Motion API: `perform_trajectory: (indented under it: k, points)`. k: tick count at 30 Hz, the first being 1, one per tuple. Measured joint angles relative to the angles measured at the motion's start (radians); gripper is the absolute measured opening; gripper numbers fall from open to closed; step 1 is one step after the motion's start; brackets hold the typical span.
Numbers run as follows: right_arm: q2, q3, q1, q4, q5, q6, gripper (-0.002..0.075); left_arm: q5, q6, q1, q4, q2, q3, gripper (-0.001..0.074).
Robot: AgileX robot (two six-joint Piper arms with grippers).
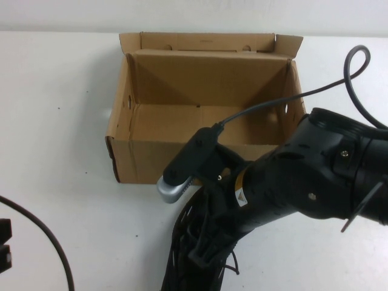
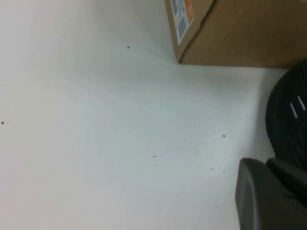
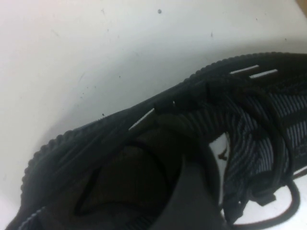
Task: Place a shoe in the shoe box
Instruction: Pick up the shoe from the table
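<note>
Your shoe box [image 1: 203, 106] sits open at the far middle of the white table [image 1: 54, 121], its flaps folded up and back and its inside bare cardboard; small holes show in its side walls. Just in front of its near wall, on the table, lies the shoe [image 1: 185, 248], black and ridged along the sole, mostly covered in the high view by your right arm [image 1: 315, 176]. The right gripper [image 1: 203, 251] reaches down onto the shoe at the near middle of the table. In the right wrist view one dark finger [image 3: 192, 196] stands at the shoe's [image 3: 144, 158] opening, next to the laces [image 3: 268, 143] and the short white dashes on its side, but you cannot tell from these views whether the jaws are clamped on it or apart. Your left gripper [image 1: 5, 242] is only a sliver at the near left edge, well apart from the box, with a black cable [image 1: 48, 242] curving beside it; its fingers are shut on nothing. The left wrist view shows the box's [image 2: 240, 28] near corner with an orange and white label [image 2: 182, 14].
</note>
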Motion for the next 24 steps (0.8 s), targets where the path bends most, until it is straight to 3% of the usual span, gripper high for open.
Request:
perform_trajectory:
  k: [13,24]
  points:
    - [0.024,-0.004,0.0,0.025,-0.02,0.0,0.0526,0.0,0.0,0.0,0.0,0.0,0.0,-0.0002]
    - [0.119,-0.004,0.0,-0.079,-0.025,0.018,0.0519,0.0,0.0,0.0,0.0,0.0,0.0,-0.0002]
